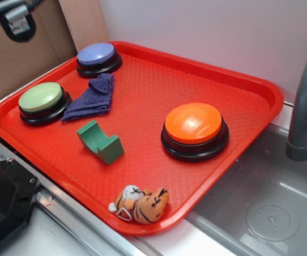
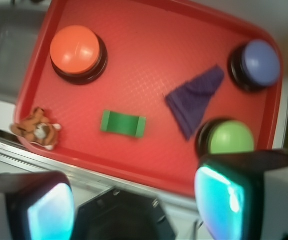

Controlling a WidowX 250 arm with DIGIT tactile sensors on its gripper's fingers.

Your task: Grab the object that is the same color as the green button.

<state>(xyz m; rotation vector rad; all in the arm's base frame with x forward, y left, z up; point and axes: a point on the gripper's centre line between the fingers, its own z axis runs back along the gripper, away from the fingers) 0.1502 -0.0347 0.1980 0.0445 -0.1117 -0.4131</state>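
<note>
Ext. view, L to R. Brown cardboard panel (image 1: 15,58) stands at back L; a black-and-grey part of the arm shows at the top L corner. Black robot base (image 1: 4,208) at lower L, beside a metal rail on the counter (image 1: 73,234).

Red textured plastic tray (image 1: 143,122) sits on the counter, its R edge next to the grey steel sink basin (image 1: 265,197). On the tray's L side: round pale green domed button on black base (image 1: 41,101). Behind it, near the back rim: blue-purple domed button (image 1: 97,57). Between those two, a crumpled dark blue-purple cloth (image 1: 92,98), its near corner just beside the green button.

Small dark green block w/ curved notch on top (image 1: 100,141) lies mid-tray, in front of the cloth, apart from it, nothing touching it. Small orange striped tiger plush (image 1: 140,204) lies at the front rim. Larger orange domed button (image 1: 194,128) on the R half. Grey faucet pipe (image 1: 305,112) rises at far R. Plain white wall (image 1: 207,37) behind.

Wrist view: claw (image 2: 134,205) hangs high over the tray, fingers (image 2: 44,210) spread wide and empty, well apart from the block.
</note>
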